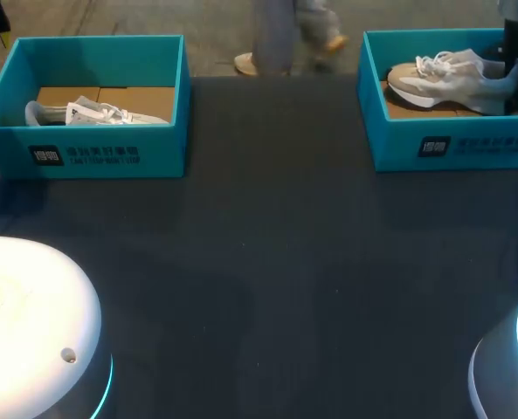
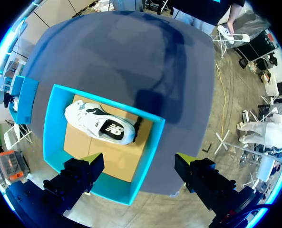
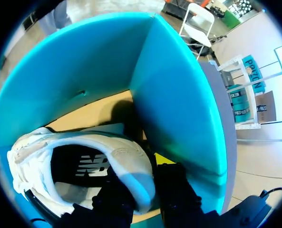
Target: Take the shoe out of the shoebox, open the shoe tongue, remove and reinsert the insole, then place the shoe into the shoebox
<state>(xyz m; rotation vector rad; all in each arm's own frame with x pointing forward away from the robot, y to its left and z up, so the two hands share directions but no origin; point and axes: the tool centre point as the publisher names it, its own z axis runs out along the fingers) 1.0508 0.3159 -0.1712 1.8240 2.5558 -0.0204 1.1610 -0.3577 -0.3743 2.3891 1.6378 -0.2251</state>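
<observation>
My right gripper (image 3: 139, 184) is clamped on the beige shoe (image 1: 451, 80) at its heel collar, one finger inside and one outside. The shoe lies in the right shoebox (image 1: 455, 147). Left gripper (image 2: 138, 164) is spread wide above the left shoebox (image 2: 52, 127), clear of the white shoe (image 2: 100, 123).

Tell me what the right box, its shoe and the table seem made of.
The right box: likely cardboard; thin, flat, matte teal walls over a bare brown floor. Its shoe: pale textile or mesh upper with smoother overlays, probably synthetic; woven laces; rubbery-looking sole. The table: dark matte surface with a faint sheen; laminate or a mat, I cannot tell.
</observation>
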